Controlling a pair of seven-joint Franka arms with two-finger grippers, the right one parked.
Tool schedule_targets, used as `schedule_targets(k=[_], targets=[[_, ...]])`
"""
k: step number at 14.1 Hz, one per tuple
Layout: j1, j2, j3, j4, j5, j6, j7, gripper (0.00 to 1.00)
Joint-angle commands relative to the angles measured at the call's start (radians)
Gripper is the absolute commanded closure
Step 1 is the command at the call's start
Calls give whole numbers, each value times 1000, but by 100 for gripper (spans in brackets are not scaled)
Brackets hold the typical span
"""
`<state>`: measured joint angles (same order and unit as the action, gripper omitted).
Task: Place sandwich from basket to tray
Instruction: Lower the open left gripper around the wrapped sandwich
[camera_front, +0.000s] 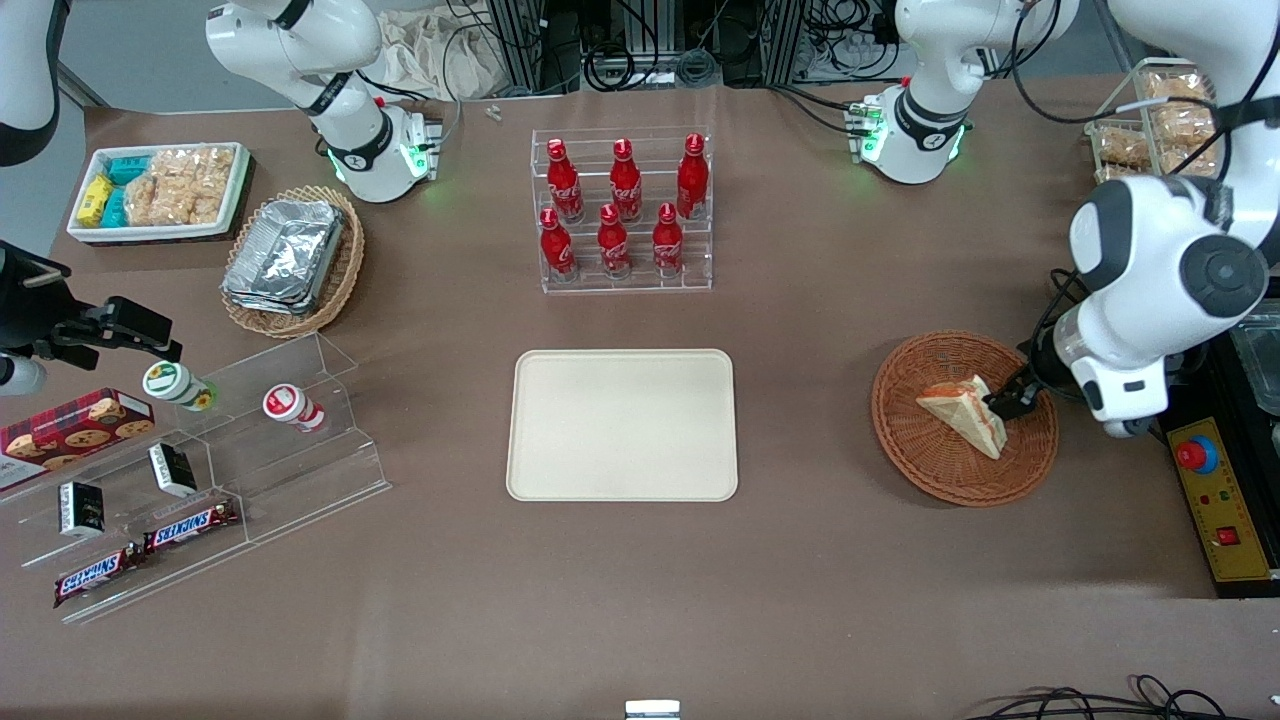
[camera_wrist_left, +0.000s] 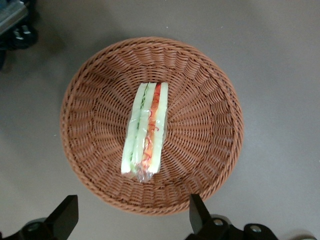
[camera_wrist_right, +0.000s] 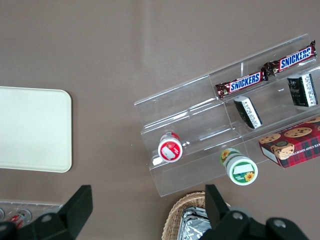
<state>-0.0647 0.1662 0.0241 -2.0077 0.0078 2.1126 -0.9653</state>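
Observation:
The sandwich (camera_front: 962, 412), a wrapped pale wedge with red and green filling, lies in the round reddish-brown wicker basket (camera_front: 915, 450) toward the working arm's end of the table. In the left wrist view the sandwich (camera_wrist_left: 146, 131) stands on edge in the basket (camera_wrist_left: 200, 120). My left gripper (camera_front: 1010, 400) hovers above the basket, over the sandwich's edge. Its fingers (camera_wrist_left: 198, 216) are spread wide and hold nothing; midway between them the gripper (camera_wrist_left: 132, 217) is over the sandwich. The cream-beige tray (camera_front: 622, 425) lies flat at the table's middle.
A clear rack of red bottles (camera_front: 622, 212) stands farther from the camera than the tray. A black control box with a red button (camera_front: 1210, 480) lies beside the basket. A tan basket of foil containers (camera_front: 290, 260) and a clear snack stand (camera_front: 190, 470) are toward the parked arm's end.

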Motion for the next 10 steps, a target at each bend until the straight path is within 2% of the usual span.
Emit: schedule_targets(k=[1,4,10], targets=[[22,42,-4,-14,11,49,-21,0],[22,75,-4,-37,9,116,-23,0],[22,78,-6,-177,9,305,-30,0]])
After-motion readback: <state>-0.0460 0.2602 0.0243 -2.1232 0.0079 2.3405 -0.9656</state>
